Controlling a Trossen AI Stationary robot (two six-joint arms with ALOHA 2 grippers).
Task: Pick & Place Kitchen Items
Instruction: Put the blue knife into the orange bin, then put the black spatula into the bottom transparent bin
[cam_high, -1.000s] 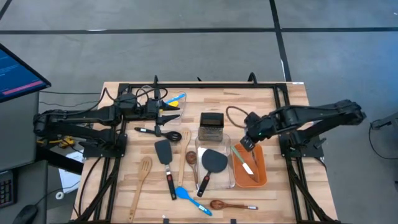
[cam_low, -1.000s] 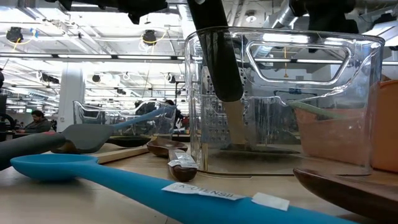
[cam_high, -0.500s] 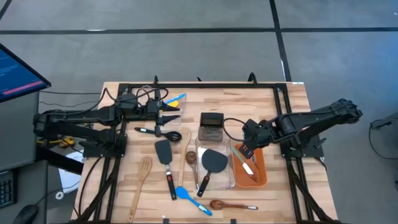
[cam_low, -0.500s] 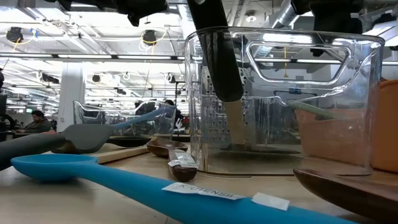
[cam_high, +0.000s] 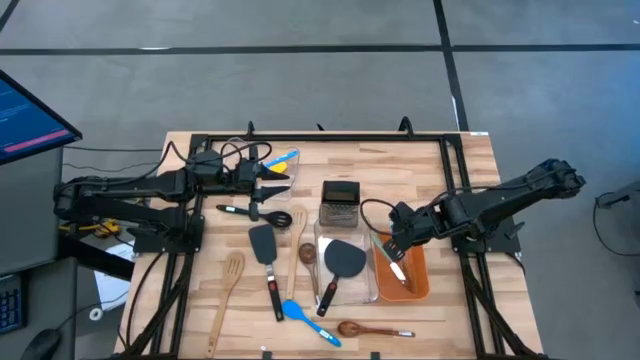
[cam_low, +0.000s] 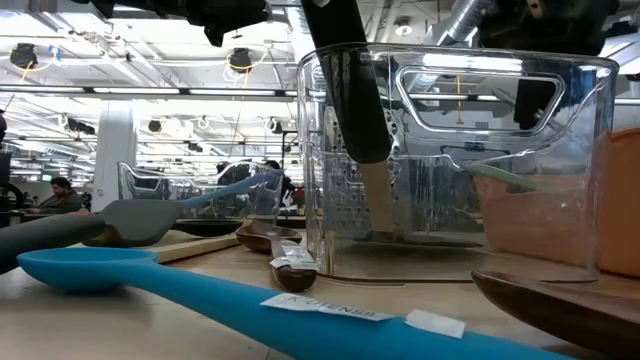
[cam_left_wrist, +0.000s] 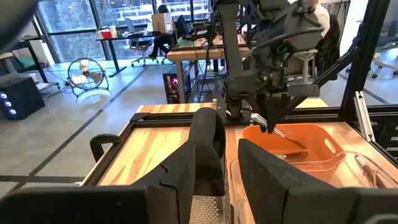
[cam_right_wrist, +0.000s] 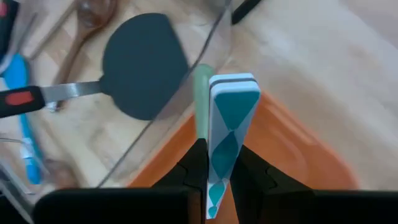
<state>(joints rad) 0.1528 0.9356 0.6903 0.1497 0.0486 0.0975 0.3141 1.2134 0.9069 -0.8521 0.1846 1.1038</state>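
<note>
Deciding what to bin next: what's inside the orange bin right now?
In the orange bin lies one utensil with a pale green handle and a white blade. The right gripper hovers over it, shut on a teal-patterned utensil. The arm covers the bin's far end.

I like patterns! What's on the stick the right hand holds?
Teal and white diamonds on the stick, seen best in the right wrist view.

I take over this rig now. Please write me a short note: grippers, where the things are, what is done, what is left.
Right gripper: shut on a teal-patterned utensil, over the orange bin.
Left gripper: idle at the table's far left, holding nothing visible.
Done: a black turner lies in the clear bin.
Left: box grater, grey spatula, wooden slotted spoon, blue spoon, dark wooden spoon.
</note>
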